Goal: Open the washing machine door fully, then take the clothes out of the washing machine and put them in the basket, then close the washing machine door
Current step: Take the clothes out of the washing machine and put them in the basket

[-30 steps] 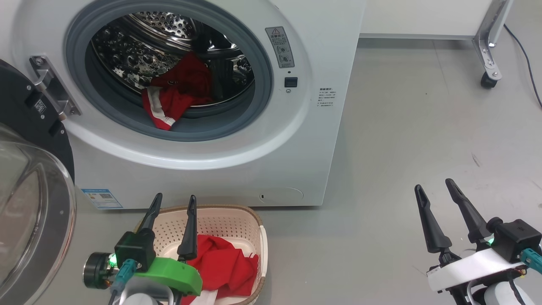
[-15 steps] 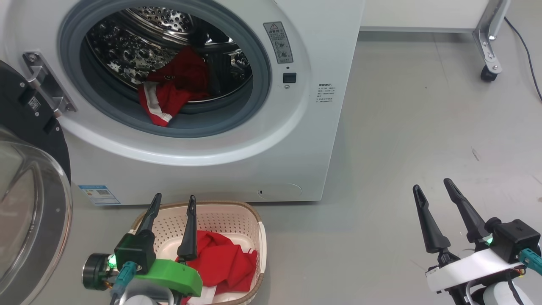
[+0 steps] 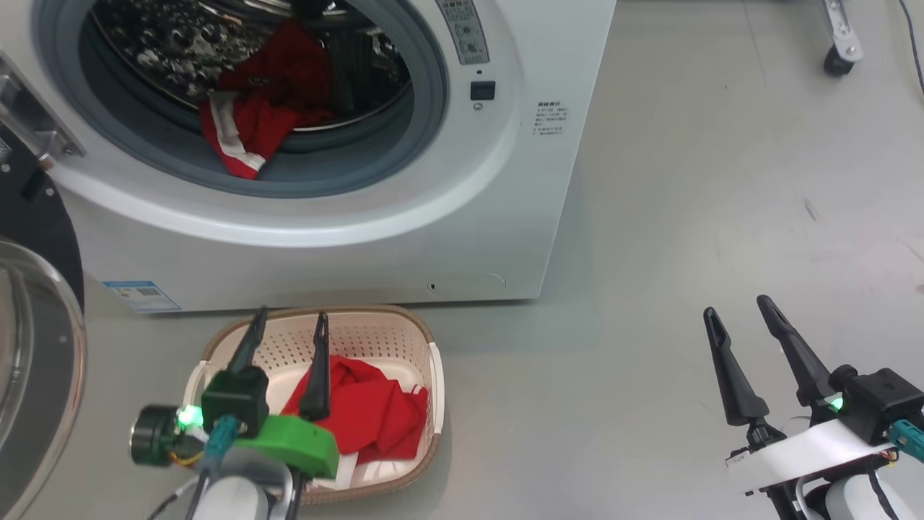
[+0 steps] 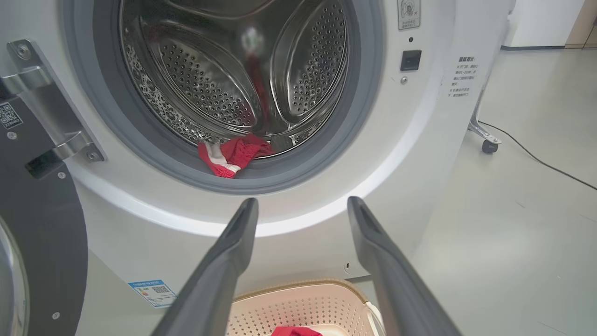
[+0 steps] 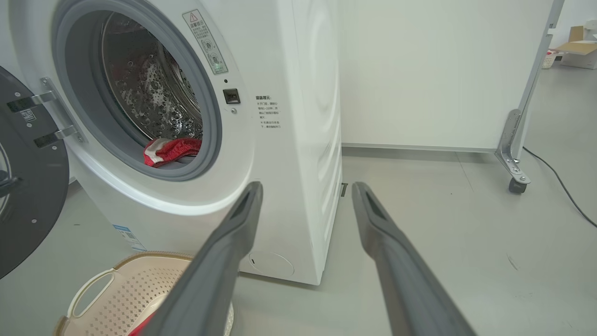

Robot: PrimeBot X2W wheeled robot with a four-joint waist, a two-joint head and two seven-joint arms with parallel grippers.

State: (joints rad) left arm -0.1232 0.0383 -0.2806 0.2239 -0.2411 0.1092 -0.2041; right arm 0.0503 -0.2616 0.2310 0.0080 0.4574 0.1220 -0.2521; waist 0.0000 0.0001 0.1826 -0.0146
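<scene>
1. Washing machine (image 3: 505, 180): drum mouth faces 6 o'clock in head view; right wrist view adds its side panel.
2. Washing machine door (image 3: 36, 238): swung wide, 9 o'clock.
3. Basket (image 3: 404, 318): 7 o'clock, holding a red garment (image 3: 361, 412).
4. Clothes (image 3: 245, 130): in the drum, trimmed end pointing to 6 o'clock.
5. Left hand (image 3: 290, 313), right hand (image 3: 737, 306): spread wide, empty.

A smooth pale grey floor (image 3: 686, 217) spreads under soft, even light, marked by a few dark scuffs (image 3: 808, 209). At the back stands a plain white panel (image 5: 433, 70) with a metal leg (image 5: 510, 135) on a black caster wheel (image 5: 514, 185). A black cable (image 5: 555, 176) trails over the floor near the wheel, and a cardboard box (image 5: 578, 39) sits farther back.
</scene>
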